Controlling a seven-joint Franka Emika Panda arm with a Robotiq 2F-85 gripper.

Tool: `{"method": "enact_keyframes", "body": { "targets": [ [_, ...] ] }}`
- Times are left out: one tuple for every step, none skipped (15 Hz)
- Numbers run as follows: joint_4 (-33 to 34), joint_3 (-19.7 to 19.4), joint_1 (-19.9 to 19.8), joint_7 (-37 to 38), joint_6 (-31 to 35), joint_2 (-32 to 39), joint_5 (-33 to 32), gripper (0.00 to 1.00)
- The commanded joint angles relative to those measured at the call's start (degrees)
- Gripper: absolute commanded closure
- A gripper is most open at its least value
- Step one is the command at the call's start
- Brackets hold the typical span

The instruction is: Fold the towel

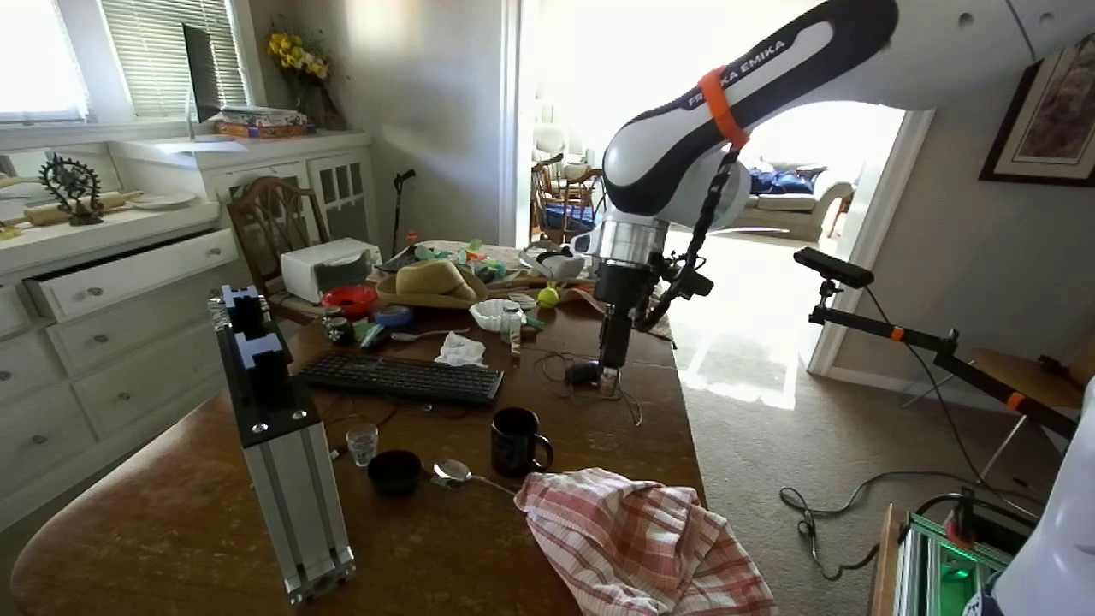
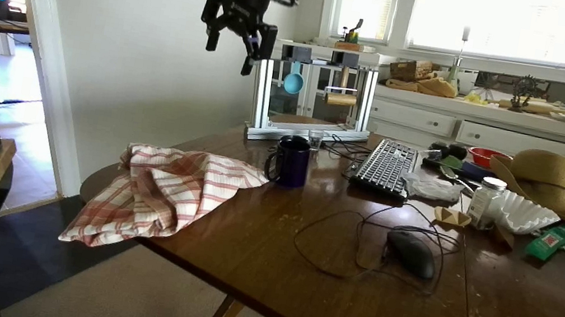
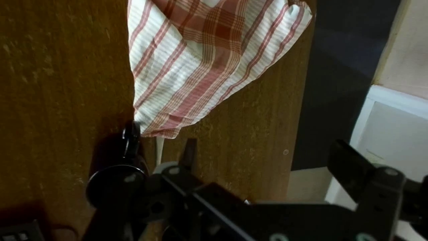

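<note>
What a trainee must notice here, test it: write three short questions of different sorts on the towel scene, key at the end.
1. Which stands nearest the towel?
A) straw hat
B) mug
C) keyboard

2. True or false: the gripper is open and clear of the towel.

3. In a few words: is the towel neatly folded, and what shows it?

Key:
1. B
2. True
3. No; it lies rumpled, with uneven creases.

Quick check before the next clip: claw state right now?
Claw: open, holding nothing; the towel lies apart from it.
</note>
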Motion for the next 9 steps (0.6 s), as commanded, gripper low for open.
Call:
{"method": "enact_keyframes", "body": {
  "targets": [
    [2.2,1.8,-2.9,-15.2,-0.1,6.9,8.0,0.00],
    [2.9,2.2,-3.9,-19.3,-1.0,8.7,9.4,0.00],
    [3.5,2.5,-4.9,-23.3,-1.9,10.6,10.3,0.00],
    [4.3,2.7,-6.3,-27.4,-3.3,12.8,10.9,0.00],
    [4.9,2.8,-7.4,-30.1,-3.9,14.8,10.7,0.00],
    [5.4,3.0,-8.4,-31.3,-4.0,16.4,10.1,0.00],
    [6.0,3.1,-9.3,-31.9,-4.0,18.2,9.3,0.00],
    [6.5,3.2,-10.2,-32.7,-3.7,19.8,8.9,0.00],
    [6.9,3.2,-11.1,-33.2,-3.2,21.1,8.6,0.00]
  ]
}}
